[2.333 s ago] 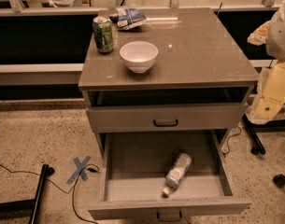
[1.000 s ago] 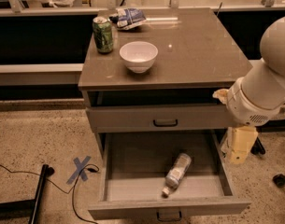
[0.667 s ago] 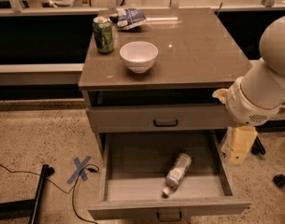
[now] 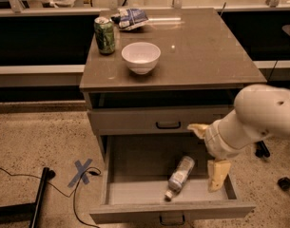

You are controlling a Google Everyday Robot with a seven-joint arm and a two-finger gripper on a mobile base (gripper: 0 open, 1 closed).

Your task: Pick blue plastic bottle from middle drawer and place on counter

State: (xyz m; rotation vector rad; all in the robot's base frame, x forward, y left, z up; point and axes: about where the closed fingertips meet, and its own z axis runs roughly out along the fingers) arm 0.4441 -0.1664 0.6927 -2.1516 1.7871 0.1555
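Note:
The blue plastic bottle (image 4: 180, 176) lies on its side on the floor of the open middle drawer (image 4: 107, 177), cap toward the drawer front. My gripper (image 4: 207, 152) hangs over the drawer's right side, just right of the bottle and apart from it. Its cream fingers (image 4: 217, 175) are spread open and hold nothing. The white arm reaches in from the right. The counter (image 4: 201, 51) is the glossy grey-brown top above.
On the counter stand a white bowl (image 4: 140, 57), a green soda can (image 4: 104, 35) and a crumpled snack bag (image 4: 130, 18). A closed upper drawer front (image 4: 168, 120) sits above the open one. A blue tape cross (image 4: 82, 171) and cables lie on the floor left.
The arm came in from the right edge and lowered toward the drawer's right side. The bottle, bowl and can have not moved.

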